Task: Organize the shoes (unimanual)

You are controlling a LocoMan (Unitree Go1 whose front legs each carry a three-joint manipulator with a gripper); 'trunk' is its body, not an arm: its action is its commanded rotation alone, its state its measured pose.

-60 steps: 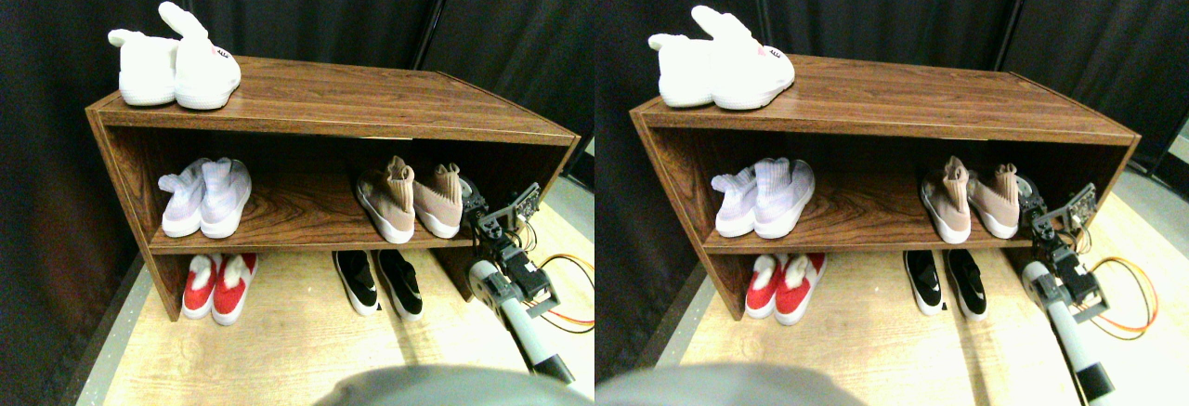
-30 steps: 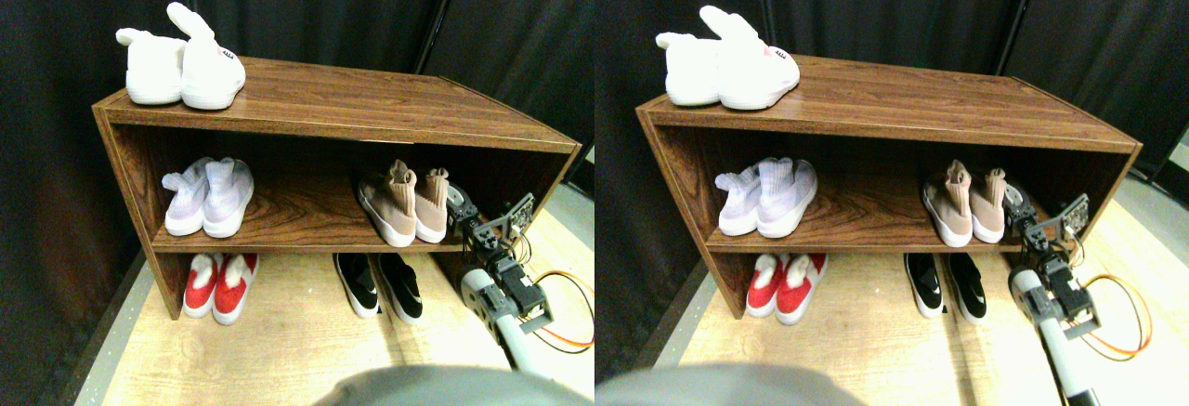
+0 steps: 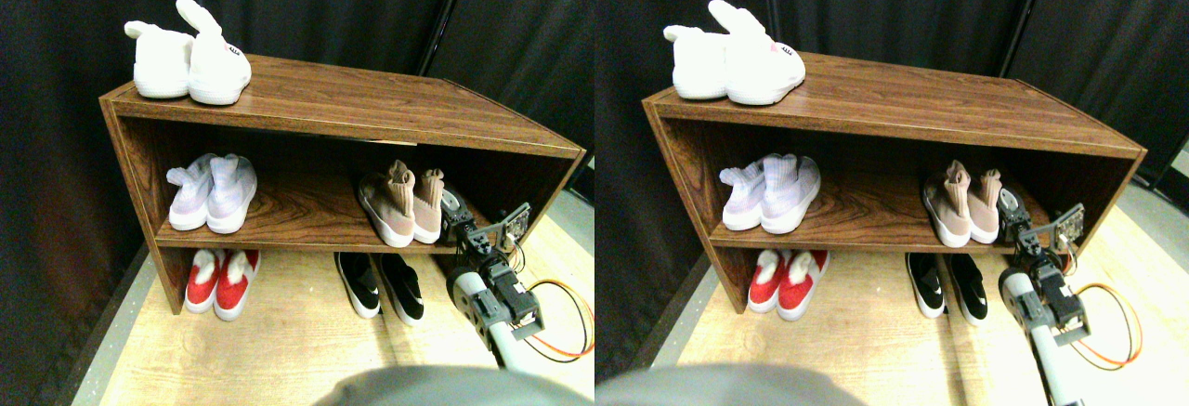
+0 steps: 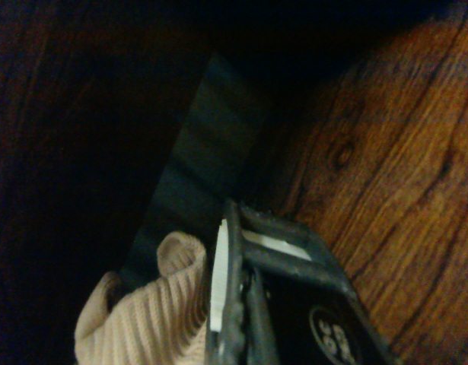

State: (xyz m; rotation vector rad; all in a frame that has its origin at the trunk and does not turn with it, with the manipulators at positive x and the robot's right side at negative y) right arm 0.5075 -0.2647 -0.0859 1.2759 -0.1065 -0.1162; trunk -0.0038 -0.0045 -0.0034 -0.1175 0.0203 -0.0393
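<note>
A pair of tan knit sock sneakers [image 3: 401, 203] stands on the right part of the middle shelf board [image 3: 297, 216], the two shoes close side by side. My right gripper [image 3: 452, 214] reaches into the shelf and sits right against the outer side of the right tan shoe. In the wrist view, that shoe's ribbed tan collar [image 4: 142, 312] lies directly beside my gripper [image 4: 237, 251], over the wood shelf board [image 4: 386, 167]. A pair of low black slip-ons [image 3: 381, 285] with white marks stands on the floor under the shelf.
The brown wooden rack [image 3: 353, 99] carries white bunny slippers [image 3: 190, 58] on its top left. Pale lilac sock sneakers [image 3: 212, 192] stand at the middle shelf's left. Red shoes [image 3: 221, 281] stand on the floor below. Orange cables [image 3: 567, 318] loop beside my arm.
The right tan shoe has slid left and turned until it sits against its mate, and my gripper has moved left with it. The camera has shifted slightly.
</note>
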